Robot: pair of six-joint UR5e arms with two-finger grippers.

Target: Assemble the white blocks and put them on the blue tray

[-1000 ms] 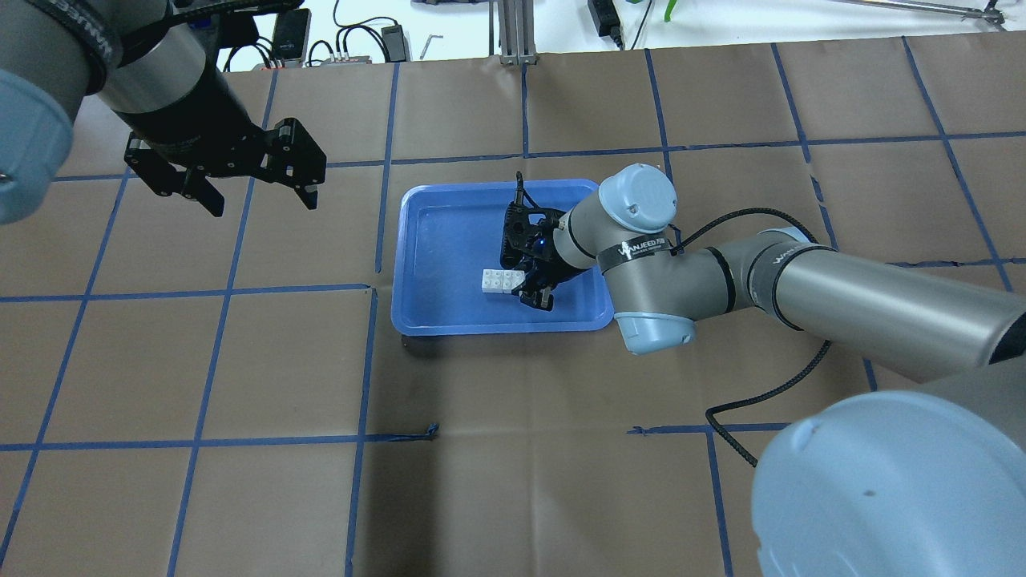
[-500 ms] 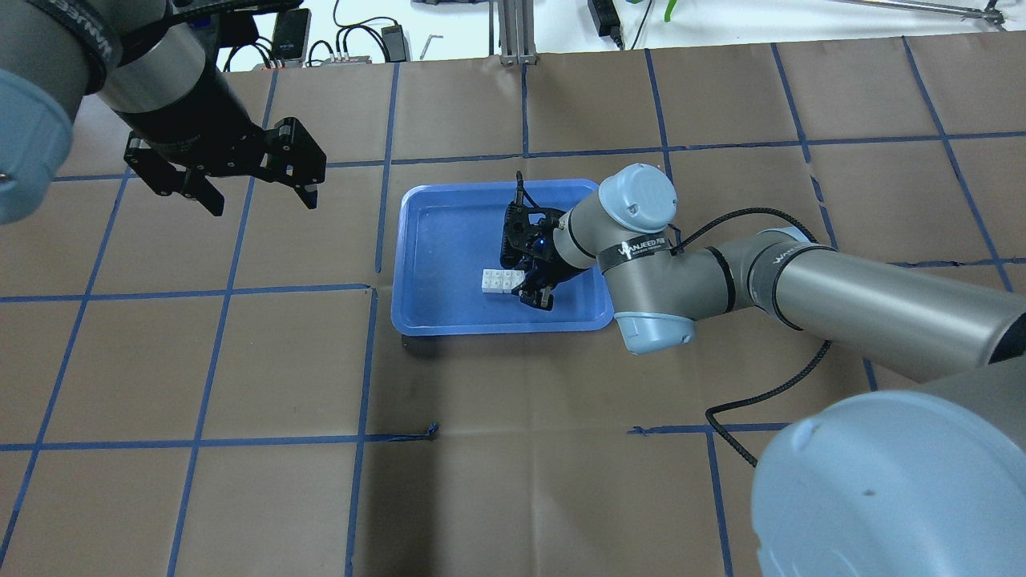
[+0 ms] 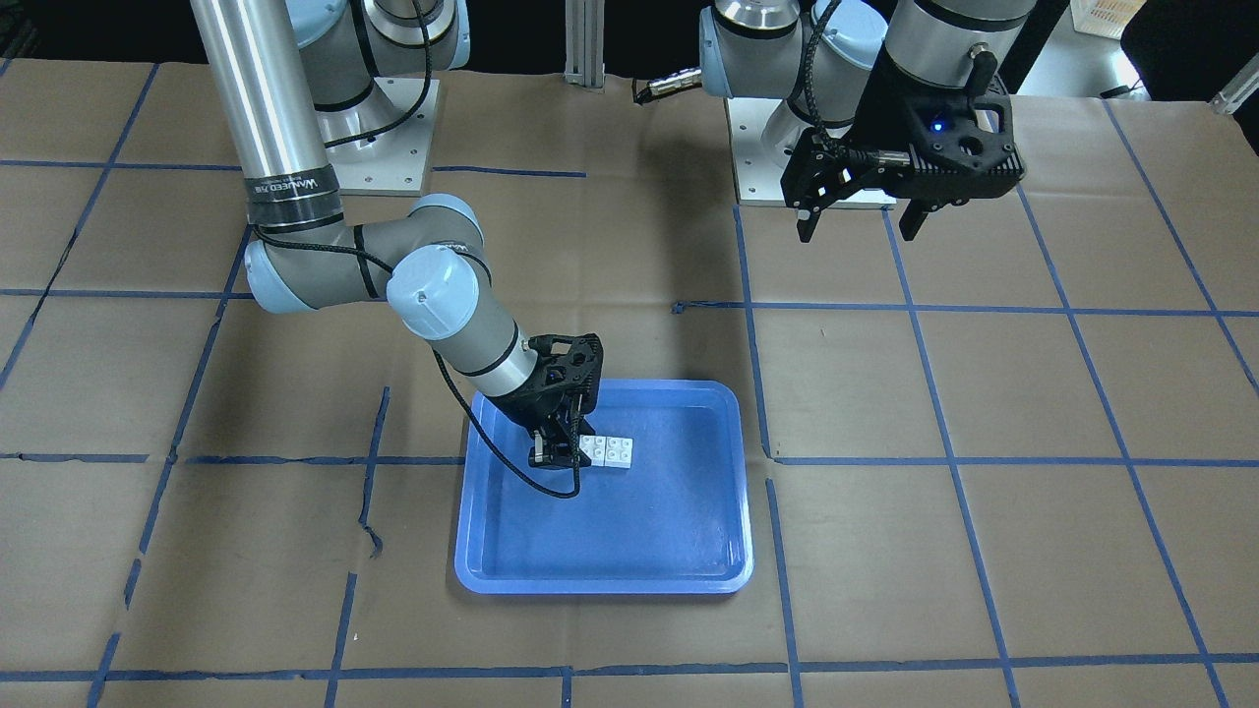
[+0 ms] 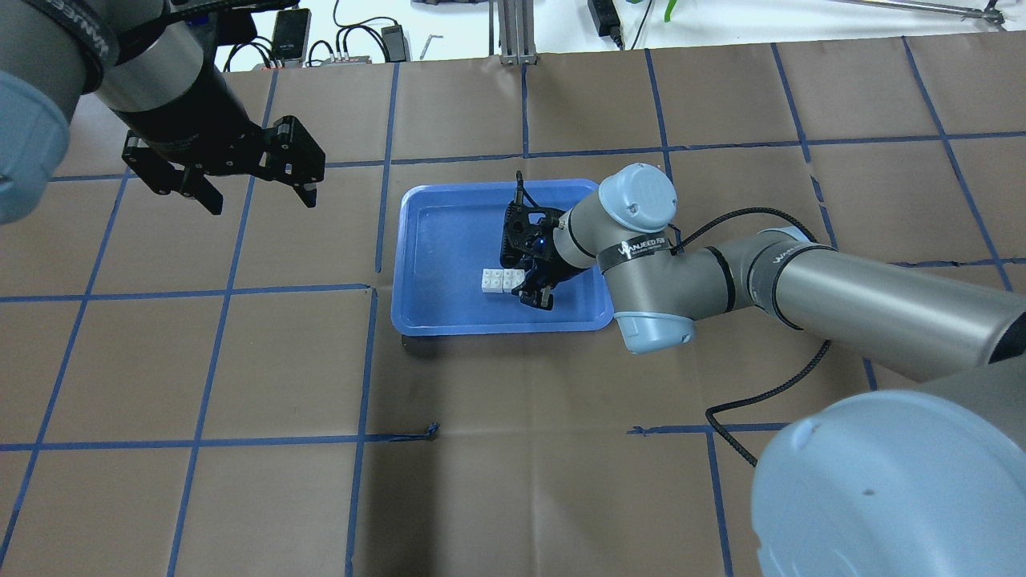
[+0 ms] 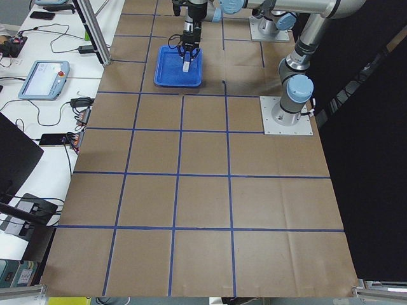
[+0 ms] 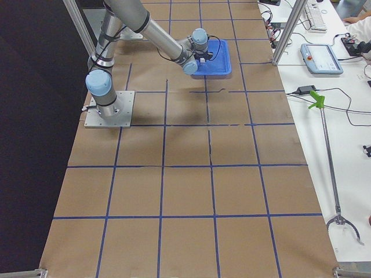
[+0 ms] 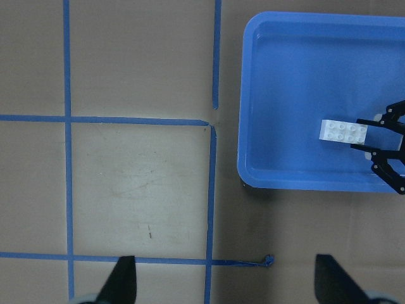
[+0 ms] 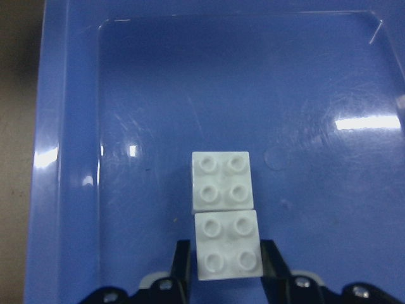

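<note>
Two white blocks (image 4: pixel 501 280) lie side by side, touching, on the floor of the blue tray (image 4: pixel 449 240). In the right wrist view the far block (image 8: pixel 221 180) is free and the near block (image 8: pixel 228 247) sits between my right gripper's fingers (image 8: pixel 182 269). My right gripper (image 4: pixel 525 282) is low in the tray, opening around the near block; it also shows in the front view (image 3: pixel 561 447) beside the blocks (image 3: pixel 612 449). My left gripper (image 4: pixel 252 192) is open and empty, raised over the table left of the tray. The left wrist view shows the blocks (image 7: pixel 343 131) in the tray (image 7: pixel 285 171).
The table is covered in brown paper with a blue tape grid (image 4: pixel 369 288). My right arm's wrist (image 4: pixel 641 264) hangs over the tray's right edge. Cables and power bricks (image 4: pixel 353 40) lie beyond the table's far edge.
My left gripper has not moved. My right gripper and the white blocks have not moved.
</note>
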